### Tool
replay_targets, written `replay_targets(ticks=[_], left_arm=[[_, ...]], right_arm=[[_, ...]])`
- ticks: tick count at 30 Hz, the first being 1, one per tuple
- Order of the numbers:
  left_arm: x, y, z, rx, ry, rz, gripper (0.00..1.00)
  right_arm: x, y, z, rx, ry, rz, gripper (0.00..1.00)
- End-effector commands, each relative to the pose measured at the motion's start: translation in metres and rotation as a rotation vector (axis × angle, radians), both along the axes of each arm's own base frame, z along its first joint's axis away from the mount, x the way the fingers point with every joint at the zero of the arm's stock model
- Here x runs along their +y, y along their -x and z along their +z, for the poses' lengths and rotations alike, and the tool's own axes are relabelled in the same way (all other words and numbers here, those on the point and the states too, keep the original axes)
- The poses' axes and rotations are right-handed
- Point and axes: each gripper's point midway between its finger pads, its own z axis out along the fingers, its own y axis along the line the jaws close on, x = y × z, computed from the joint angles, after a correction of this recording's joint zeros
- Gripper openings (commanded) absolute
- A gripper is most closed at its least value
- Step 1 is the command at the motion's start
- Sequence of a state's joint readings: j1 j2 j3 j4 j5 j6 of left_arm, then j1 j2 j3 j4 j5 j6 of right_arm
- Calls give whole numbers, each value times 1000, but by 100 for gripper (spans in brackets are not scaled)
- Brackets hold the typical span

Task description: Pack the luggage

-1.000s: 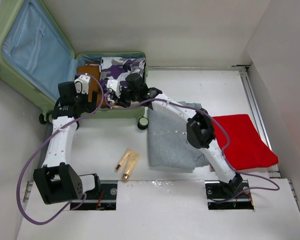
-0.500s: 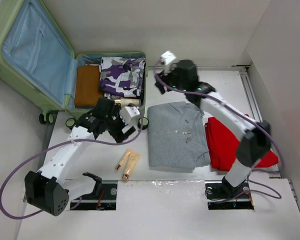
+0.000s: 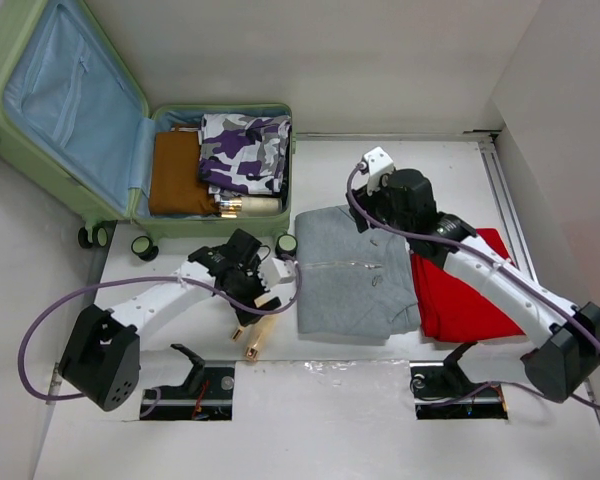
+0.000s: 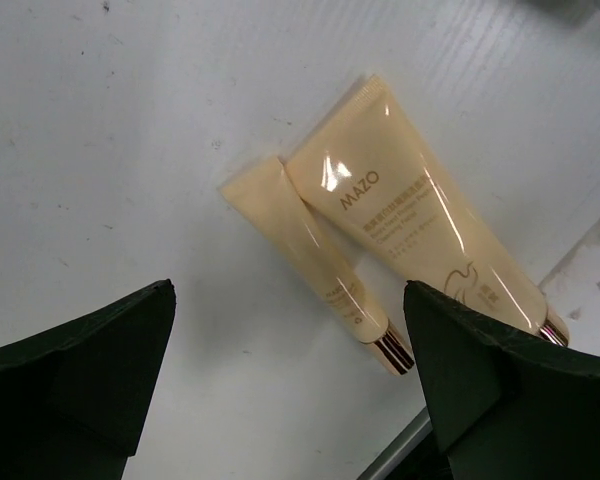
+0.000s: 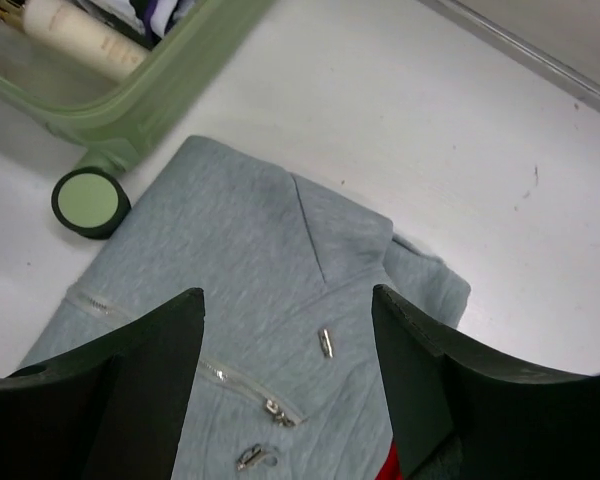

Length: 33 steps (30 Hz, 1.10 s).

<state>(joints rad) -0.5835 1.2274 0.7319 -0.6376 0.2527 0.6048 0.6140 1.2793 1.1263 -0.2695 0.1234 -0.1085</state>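
The luggage (image 3: 70, 100), a pale green suitcase with blue lining, lies open at the far left. In it are a brown folded garment (image 3: 175, 172), a purple camouflage garment (image 3: 245, 150) and a cream bottle (image 3: 248, 205). My left gripper (image 3: 265, 300) is open and empty, just above two cream tubes (image 3: 255, 332) on the table. In the left wrist view (image 4: 290, 340) the big tube (image 4: 420, 230) and small tube (image 4: 315, 265) lie between its fingers. My right gripper (image 3: 372, 215) is open and empty over the collar of a grey zip jacket (image 3: 355, 270), which also fills the right wrist view (image 5: 288, 340).
A red folded cloth (image 3: 470, 290) lies right of the jacket, partly under my right arm. The suitcase's green rim (image 5: 150, 90) and a wheel (image 5: 90, 202) sit just left of the jacket collar (image 5: 320, 230). White walls enclose the table.
Both arms have come away from the suitcase. The left one swung down to the tubes, and the right one swung right and then settled over the jacket collar.
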Motion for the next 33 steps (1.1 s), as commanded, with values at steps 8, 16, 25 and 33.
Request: replay_targets(ticks=[8,16,25,33], left_arm=[[9,-5,-37,-21,-134,83,93],[28,-24,-60,-96,-277,163,82],[29,-48,-32,-220,-283,191,0],[35,-72,37,-415,-282,132,0]], right_arm=[[-42,16,37,-88,-35,-144,73],[-61,16,39,-99,-19,-178,73],[-74,17,55,-145,-31,-200,74],[-65,5,70,-199,-32,-155,74]])
